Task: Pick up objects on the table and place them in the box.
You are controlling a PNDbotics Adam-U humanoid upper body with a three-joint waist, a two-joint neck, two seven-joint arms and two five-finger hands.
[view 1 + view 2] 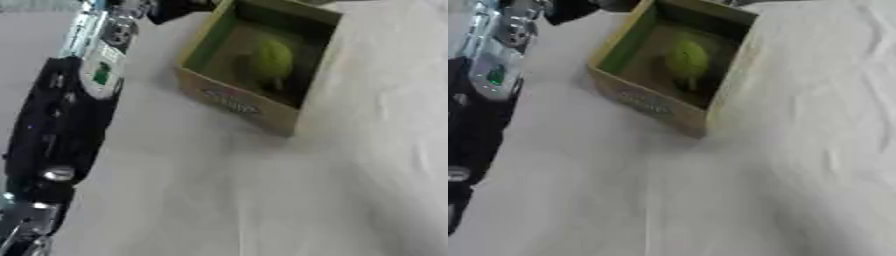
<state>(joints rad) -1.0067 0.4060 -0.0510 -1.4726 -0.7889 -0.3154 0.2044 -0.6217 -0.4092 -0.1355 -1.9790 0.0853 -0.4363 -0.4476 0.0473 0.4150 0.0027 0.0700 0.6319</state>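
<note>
We see a white-covered tabletop point(262, 200) filling the view. Our left arm point(66, 125) runs along its left edge; the left robot hand point(179, 9) is a dark blur at the top, so we cannot tell its fingers' state. Toward the far edge stands the open box point(236, 102), holding a yellow-green, perhaps fruit-like object point(271, 60).

The box point(241, 102) stands on the tabletop point(262, 200) in the far centre of the view, turned askew so that one corner faces the near side. A round object point(269, 61) lies inside the box, on its floor. The left arm point(66, 125) extends along the left side, left of the box.
</note>
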